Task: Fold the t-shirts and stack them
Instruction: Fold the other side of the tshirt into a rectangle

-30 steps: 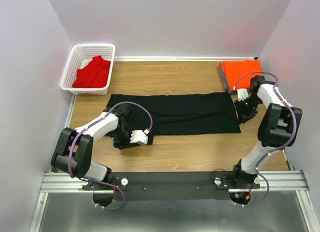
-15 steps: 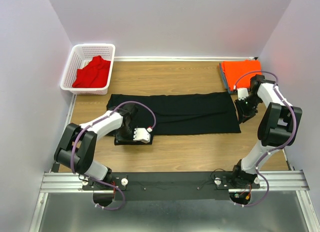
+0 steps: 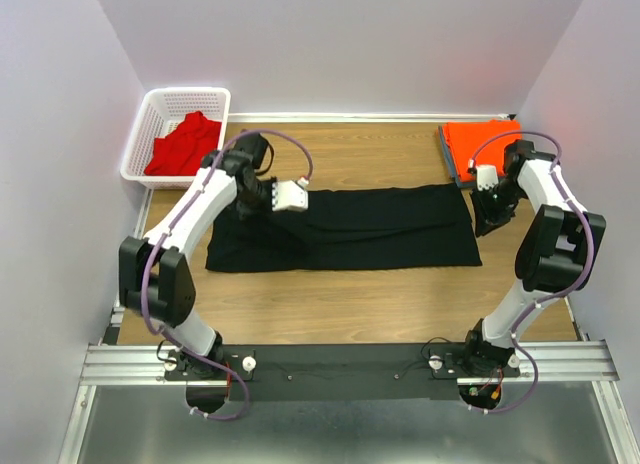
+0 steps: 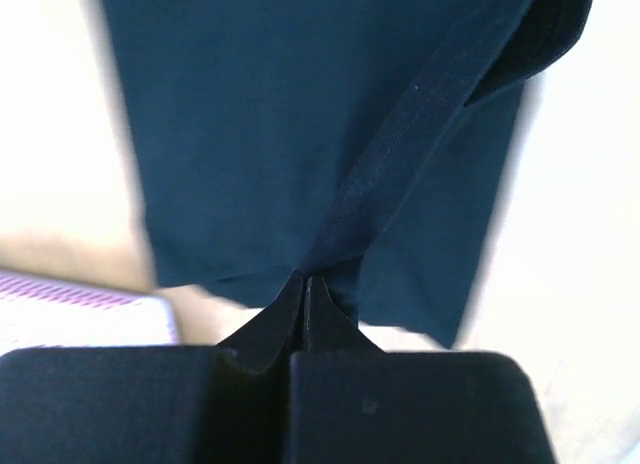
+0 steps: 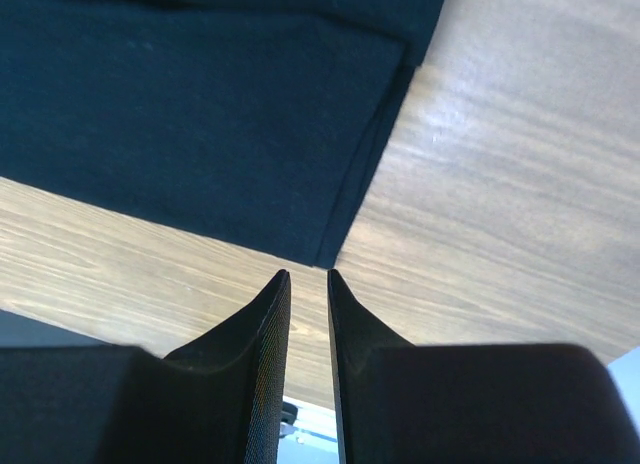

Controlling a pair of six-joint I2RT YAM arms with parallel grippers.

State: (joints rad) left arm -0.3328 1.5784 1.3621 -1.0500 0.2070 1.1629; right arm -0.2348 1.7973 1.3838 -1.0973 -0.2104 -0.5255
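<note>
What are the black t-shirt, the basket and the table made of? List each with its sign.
Black t-shirt: soft matte cloth, apparently knit; it drapes, with a stitched hem. Basket: probably white plastic; moulded mesh walls. Table: wood or wood-look laminate; grain lines, slight sheen.

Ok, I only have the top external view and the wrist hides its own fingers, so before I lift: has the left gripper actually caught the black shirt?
Observer: Yes. In the left wrist view the left gripper is shut on a pinched ridge of hem on the black shirt.
Operator: And the right one?
Observer: The right gripper holds nothing; its jaws stand slightly apart just short of the shirt's corner.
Operator: Cloth between them?
Observer: No, the table shows through the gap.
</note>
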